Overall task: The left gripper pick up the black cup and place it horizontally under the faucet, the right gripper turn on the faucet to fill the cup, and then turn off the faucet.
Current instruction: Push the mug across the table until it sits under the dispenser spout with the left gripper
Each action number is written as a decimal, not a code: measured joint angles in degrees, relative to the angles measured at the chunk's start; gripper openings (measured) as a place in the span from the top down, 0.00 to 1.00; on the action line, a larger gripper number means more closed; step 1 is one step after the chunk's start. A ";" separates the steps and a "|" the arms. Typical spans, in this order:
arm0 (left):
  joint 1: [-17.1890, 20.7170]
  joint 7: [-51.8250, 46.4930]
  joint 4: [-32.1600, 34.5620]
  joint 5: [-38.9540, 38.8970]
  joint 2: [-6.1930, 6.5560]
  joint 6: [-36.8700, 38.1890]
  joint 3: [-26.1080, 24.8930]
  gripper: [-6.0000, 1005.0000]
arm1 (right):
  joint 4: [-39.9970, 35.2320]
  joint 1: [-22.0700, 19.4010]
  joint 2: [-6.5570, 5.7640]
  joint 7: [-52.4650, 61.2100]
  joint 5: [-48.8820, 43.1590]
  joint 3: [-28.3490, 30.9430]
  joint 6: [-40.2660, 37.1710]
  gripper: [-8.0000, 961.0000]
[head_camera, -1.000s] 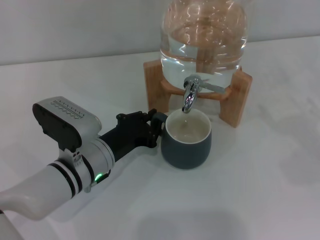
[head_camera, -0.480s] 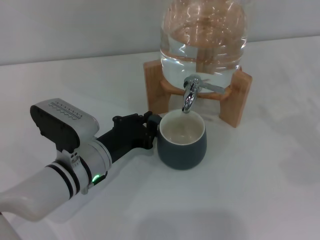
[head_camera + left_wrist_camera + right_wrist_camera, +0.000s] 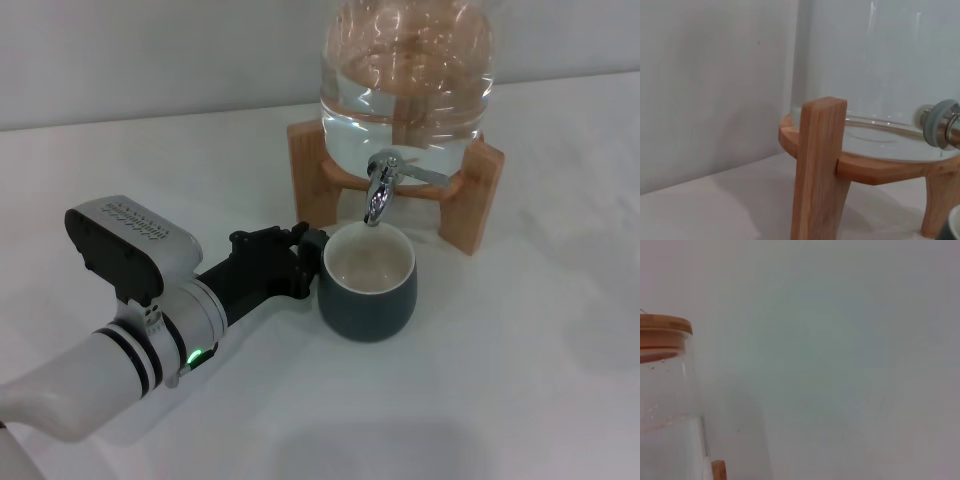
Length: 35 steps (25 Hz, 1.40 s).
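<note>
Left tool [image 3: 303,262] pinching squat charcoal mug [image 3: 367,292] by its handle, holding it still under chrome spigot [image 3: 379,195]; right tool not showing.

White-grey left arm [image 3: 90,380] with black bands, green light, grey boxy module with illegible print, black left hand [image 3: 312,260].

Jar [image 3: 408,80] top cropped; cup handle perhaps hidden
</note>
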 joint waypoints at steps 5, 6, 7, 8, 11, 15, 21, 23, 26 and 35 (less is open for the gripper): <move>0.07 0.09 0.00 -0.18 0.00 -0.22 0.02 0.81 | 0.00 0.06 0.00 0.00 0.04 0.06 0.00 0.11; 0.09 0.10 0.00 -0.18 0.00 -0.22 0.02 0.81 | 0.00 0.09 0.00 0.00 0.04 0.06 0.00 0.11; 0.12 0.10 0.01 -0.17 0.00 -0.22 0.01 0.79 | 0.00 0.11 0.00 0.00 0.03 0.05 0.00 0.11; 0.13 0.09 0.01 -0.15 0.00 -0.22 0.02 0.77 | 0.00 0.13 0.00 0.00 0.01 0.05 0.00 0.11; 0.14 0.08 0.03 -0.11 0.00 -0.21 0.02 0.70 | 0.00 0.15 0.00 0.00 0.01 0.02 0.00 0.11; 0.14 0.04 0.11 -0.10 0.00 0.05 0.02 0.69 | 0.00 0.10 0.00 0.00 -0.01 0.18 0.00 0.11; 0.14 0.10 0.07 -0.06 0.05 0.11 0.02 0.67 | 0.00 0.08 0.00 0.00 -0.07 0.28 0.00 0.11; 0.14 0.12 0.05 -0.05 0.06 0.12 0.02 0.66 | 0.00 0.08 0.00 0.00 -0.12 0.35 -0.02 0.11; 0.14 0.10 0.03 -0.03 0.08 0.15 0.02 0.65 | 0.00 0.09 0.00 0.00 -0.15 0.42 -0.07 0.11; 0.12 0.07 0.02 -0.02 0.07 0.31 0.01 0.61 | 0.00 0.17 0.00 0.00 -0.18 0.43 -0.05 0.11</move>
